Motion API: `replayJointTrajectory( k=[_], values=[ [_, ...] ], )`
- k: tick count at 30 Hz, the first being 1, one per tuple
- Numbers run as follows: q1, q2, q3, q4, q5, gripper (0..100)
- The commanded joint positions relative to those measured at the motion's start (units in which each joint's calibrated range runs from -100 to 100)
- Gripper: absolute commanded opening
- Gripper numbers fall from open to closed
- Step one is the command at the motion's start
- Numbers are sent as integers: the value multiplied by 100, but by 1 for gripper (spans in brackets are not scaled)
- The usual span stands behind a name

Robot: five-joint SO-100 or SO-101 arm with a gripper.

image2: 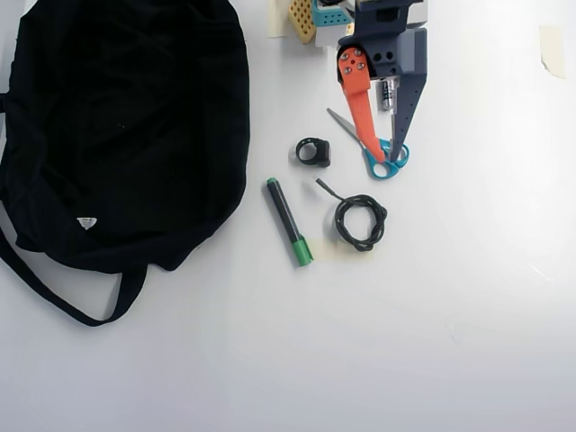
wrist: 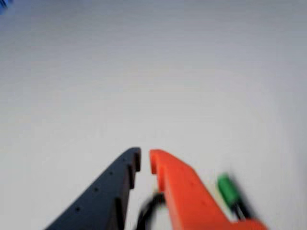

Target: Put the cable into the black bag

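The cable (image2: 361, 221) lay on the white counter (image2: 450, 342) as a small twisted black coil with 1 short loose end pointing up and to the left in the overhead view, touched by nothing. Just left of it lay a black marker (image2: 288, 220) with a green cap, set at a slant, and above that a small black ring-shaped piece (image2: 313, 152). A pair of scissors (image2: 376, 154) with blue handles lay above the cable, near the gripper's tips. The black bag (image2: 126, 126) filled the upper left of the overhead view, well apart from the cable, its strap (image2: 54, 292) looping out below it and a tiny white tag (image2: 86, 222) showing on its lower part. The gripper (image2: 383, 152) hung over the scissors' handles, its orange finger (image2: 357, 99) and dark finger (image2: 407, 99) converging to tips a narrow gap apart, holding nothing. In the blurred wrist view, the gripper (wrist: 145, 160) showed the same narrow gap between its tips over bare counter; a dark curve of the cable (wrist: 149, 209) appeared below between the fingers, and the marker's green cap (wrist: 227, 189) sat just right of the orange finger.
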Motion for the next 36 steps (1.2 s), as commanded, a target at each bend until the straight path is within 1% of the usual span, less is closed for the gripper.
replayJointTrajectory(
  k=[1,2,4,13,16,27,36],
  values=[
    [190,528,-1091,-346,-9,2],
    [265,802,-1405,-596,-9,2],
    [280,1018,-1540,-897,22,2],
    [370,1682,-1540,-2448,33,2],
    [430,1864,-1540,-2775,33,2],
    [452,1806,-1450,-2827,38,2],
    [916,1798,-1324,-2844,38,2]
  ],
)
